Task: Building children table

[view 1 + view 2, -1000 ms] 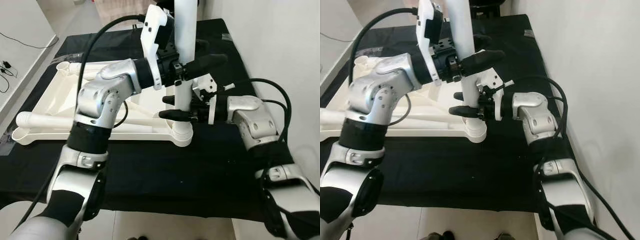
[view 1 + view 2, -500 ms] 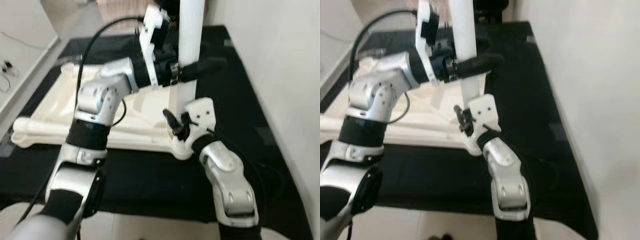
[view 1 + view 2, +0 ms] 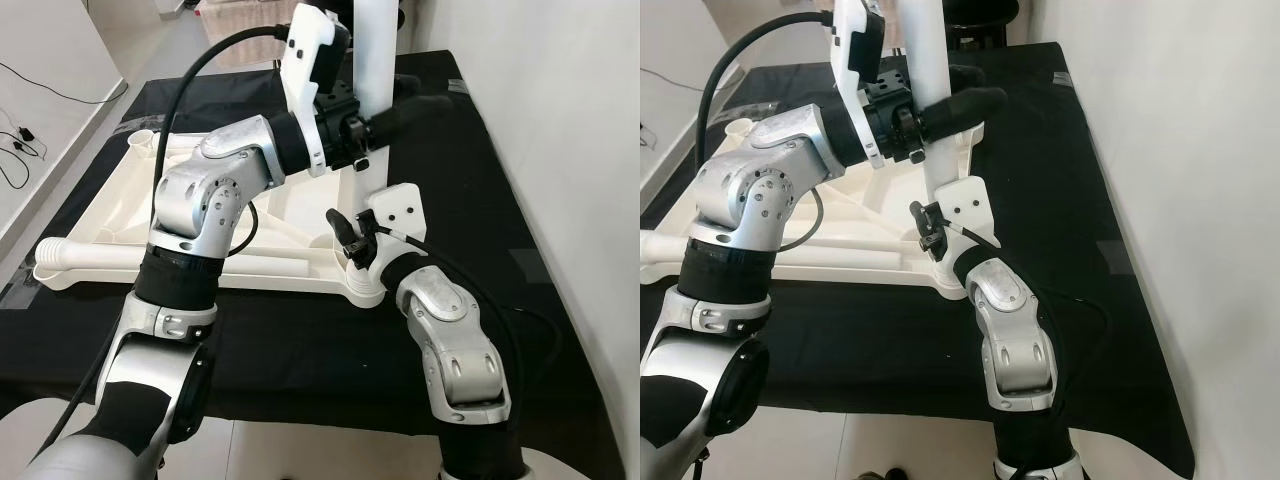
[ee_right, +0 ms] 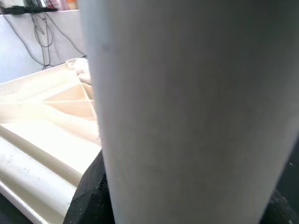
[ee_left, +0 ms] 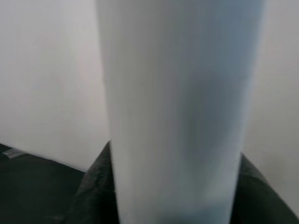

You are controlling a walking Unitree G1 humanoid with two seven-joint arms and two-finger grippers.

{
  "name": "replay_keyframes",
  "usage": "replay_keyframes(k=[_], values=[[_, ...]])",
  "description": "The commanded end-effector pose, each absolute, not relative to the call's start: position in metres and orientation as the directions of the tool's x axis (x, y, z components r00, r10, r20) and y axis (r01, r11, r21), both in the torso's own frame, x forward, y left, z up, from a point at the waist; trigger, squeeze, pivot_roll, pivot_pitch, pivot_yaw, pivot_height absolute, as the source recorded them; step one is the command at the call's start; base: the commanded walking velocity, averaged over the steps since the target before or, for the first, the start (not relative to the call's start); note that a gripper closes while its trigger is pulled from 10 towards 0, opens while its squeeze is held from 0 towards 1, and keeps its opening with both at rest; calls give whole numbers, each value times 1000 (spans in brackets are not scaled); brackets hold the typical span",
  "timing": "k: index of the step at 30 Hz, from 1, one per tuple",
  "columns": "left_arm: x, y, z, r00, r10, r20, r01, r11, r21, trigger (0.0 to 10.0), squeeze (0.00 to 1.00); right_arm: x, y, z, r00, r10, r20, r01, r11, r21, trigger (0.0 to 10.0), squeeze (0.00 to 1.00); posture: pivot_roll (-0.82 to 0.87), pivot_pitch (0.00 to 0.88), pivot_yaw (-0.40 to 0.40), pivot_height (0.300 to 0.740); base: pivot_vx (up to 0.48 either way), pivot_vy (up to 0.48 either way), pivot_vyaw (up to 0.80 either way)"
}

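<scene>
Your right gripper [image 3: 352,243] has been swinging round to grip the white leg [image 3: 368,150] low at centre frame; left gripper [image 3: 385,118] is clamping it higher. It's standing in the tabletop [image 3: 130,200] corner socket; uneven pushing risks jamming.

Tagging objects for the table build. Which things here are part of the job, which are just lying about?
Job:
- upright white leg, in the tabletop's corner socket
- upside-down white tabletop
- second leg lying on the tabletop's near edge
- left gripper, shut on the upright leg
- right gripper, low on that leg

Lying about:
- black cloth
- cables by the wall
</scene>
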State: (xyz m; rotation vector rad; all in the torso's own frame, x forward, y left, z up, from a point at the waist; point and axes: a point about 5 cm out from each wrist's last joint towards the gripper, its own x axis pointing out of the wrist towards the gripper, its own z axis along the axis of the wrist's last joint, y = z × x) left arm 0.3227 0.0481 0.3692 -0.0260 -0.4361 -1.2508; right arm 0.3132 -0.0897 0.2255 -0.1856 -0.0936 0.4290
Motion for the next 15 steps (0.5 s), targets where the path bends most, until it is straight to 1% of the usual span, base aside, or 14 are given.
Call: replay_keyframes(k=[1, 3, 5, 6, 7, 8, 9, 10, 11, 12, 13, 15], values=[[314, 35, 375, 175, -930, 323, 935, 260, 242, 0, 0, 327, -96, 212, 871, 488, -59, -490, 851, -188, 10000, 1000, -48, 202, 94, 740, 0, 0, 0], [313, 35, 375, 175, -929, 325, 935, 261, 241, 0, 0, 331, -99, 214, 813, 575, -84, -579, 787, -214, 10000, 1000, -53, 201, 90, 740, 0, 0, 0], [311, 34, 376, 174, -928, 329, 936, 260, 239, 0, 0, 334, -101, 211, 727, 672, -141, -681, 682, -267, 10000, 1000, -61, 207, 83, 740, 0, 0, 0], [311, 34, 377, 173, -928, 330, 936, 259, 237, 0, 0, 337, -101, 213, 670, 728, -146, -736, 623, -267, 10000, 1000, -65, 206, 85, 740, 0, 0, 0], [310, 34, 377, 172, -928, 331, 937, 258, 236, 0, 0, 338, -102, 215, 630, 763, -146, -768, 583, -265, 10000, 1000, -65, 206, 85, 740, 0, 0, 0], [310, 34, 377, 172, -928, 331, 937, 258, 236, 0, 0, 338, -102, 215, 630, 763, -146, -768, 583, -265, 10000, 1000, -65, 206, 85, 740, 0, 0, 0], [310, 34, 376, 170, -928, 331, 938, 255, 235, 0, 0, 339, -101, 218, 561, 814, -149, -821, 524, -227, 10000, 1000, -66, 206, 86, 740, 0, 0, 0], [309, 35, 376, 167, -929, 330, 939, 252, 234, 0, 0, 340, -101, 220, 493, 856, -155, -864, 462, -198, 10000, 259, -63, 205, 84, 740, 0, 0, 0], [309, 35, 376, 166, -929, 330, 940, 250, 234, 0, 0, 341, -101, 222, 448, 879, -162, -888, 417, -194, 10000, 0, -63, 205, 84, 740, 0, 0, 0], [308, 35, 376, 164, -930, 330, 940, 249, 233, 0, 0, 344, -101, 226, 408, 898, -164, -907, 378, -184, 10000, 0, -53, 207, 85, 740, 0, 0, 0], [308, 35, 376, 164, -930, 329, 941, 248, 232, 0, 0, 347, -101, 228, 390, 906, -164, -915, 360, -182, 10000, 0, -53, 207, 85, 740, 0, 0, 0], [308, 35, 375, 165, -930, 329, 941, 248, 231, 0, 0, 351, -101, 231, 378, 913, -154, -920, 351, -174, 10000, 0, -47, 208, 84, 740, 0, 0, 0]])
